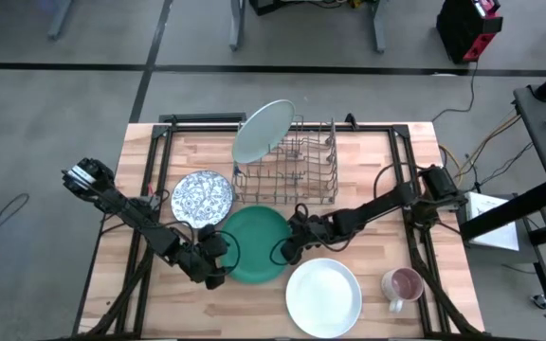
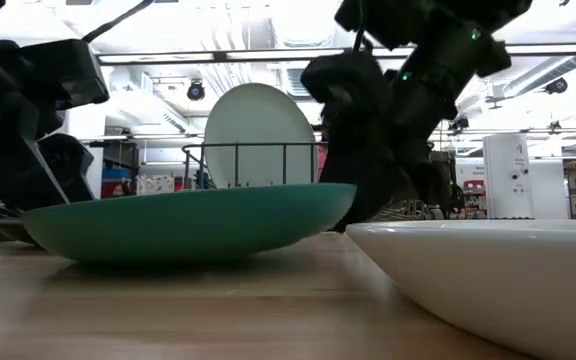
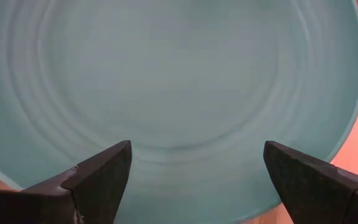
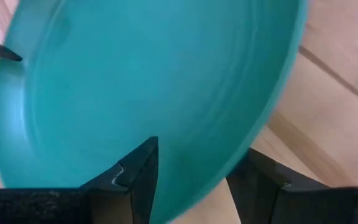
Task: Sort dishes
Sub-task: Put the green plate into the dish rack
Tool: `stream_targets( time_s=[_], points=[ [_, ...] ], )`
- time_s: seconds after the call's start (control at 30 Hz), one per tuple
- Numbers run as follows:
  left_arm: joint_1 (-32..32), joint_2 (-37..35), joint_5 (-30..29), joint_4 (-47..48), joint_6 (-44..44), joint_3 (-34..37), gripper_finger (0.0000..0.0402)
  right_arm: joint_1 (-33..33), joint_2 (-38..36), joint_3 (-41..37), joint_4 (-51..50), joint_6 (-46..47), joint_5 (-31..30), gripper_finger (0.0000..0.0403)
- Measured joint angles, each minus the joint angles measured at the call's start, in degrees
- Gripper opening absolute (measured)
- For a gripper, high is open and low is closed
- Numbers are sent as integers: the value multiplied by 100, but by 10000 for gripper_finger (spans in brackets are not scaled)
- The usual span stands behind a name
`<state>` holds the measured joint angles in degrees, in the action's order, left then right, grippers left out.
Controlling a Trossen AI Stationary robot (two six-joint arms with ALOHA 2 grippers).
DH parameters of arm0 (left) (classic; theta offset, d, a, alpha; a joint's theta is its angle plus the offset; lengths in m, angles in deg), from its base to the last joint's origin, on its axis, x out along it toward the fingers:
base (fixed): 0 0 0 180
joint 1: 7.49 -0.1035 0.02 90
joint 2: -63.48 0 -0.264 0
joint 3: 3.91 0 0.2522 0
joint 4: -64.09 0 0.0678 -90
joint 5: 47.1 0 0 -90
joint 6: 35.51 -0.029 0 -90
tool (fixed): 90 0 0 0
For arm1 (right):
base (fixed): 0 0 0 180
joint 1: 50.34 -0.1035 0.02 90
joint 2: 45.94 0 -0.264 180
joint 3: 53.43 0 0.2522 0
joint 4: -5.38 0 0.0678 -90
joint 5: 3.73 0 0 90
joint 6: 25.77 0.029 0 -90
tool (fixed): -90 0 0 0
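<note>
Reaching low across the table (image 1: 368, 161), both arms are meeting at the teal-green plate (image 1: 254, 242). The right gripper (image 1: 280, 252) is straddling its rim, fingers apart — the left gripper (image 1: 218, 275) is hovering wide open at the opposite edge.

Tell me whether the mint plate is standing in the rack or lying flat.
Standing. The mint plate sits on edge in the wire rack, leaning slightly; the low view shows its round face upright.

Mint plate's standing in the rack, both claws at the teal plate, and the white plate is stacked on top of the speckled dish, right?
Not stacked. The high view shows the white plate alone on the table beside the mug, apart from the speckled dish, which sits left of the rack. The rest holds.
</note>
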<state>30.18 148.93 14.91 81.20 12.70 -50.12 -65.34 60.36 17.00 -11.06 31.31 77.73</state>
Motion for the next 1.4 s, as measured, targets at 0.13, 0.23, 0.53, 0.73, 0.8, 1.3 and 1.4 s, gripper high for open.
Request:
stream_targets(
  time_s=[0.13,0.23,0.53,0.73,0.8,1.3,1.4],
  points=[
    [2,2,0,-298,-175,62,355,2,154,-1,172,-7,5,151],
    [2,0,-43,-484,-414,32,355,2,175,-2,86,-9,4,127],
    [2,-13,-202,-464,-1145,-330,355,13,137,6,153,-102,-308,14],
    [2,-27,-442,344,-1324,-748,355,11,116,6,174,-206,-582,12],
    [2,-48,-511,793,-1325,-946,355,11,90,5,194,-259,-694,8],
    [704,-387,-2469,3651,-2028,-2994,355,20,-1013,28,197,-1748,-1897,2],
    [806,-389,-2858,4044,-2032,-3272,355,30,-1300,28,202,-2138,-2013,2]
  ],
)
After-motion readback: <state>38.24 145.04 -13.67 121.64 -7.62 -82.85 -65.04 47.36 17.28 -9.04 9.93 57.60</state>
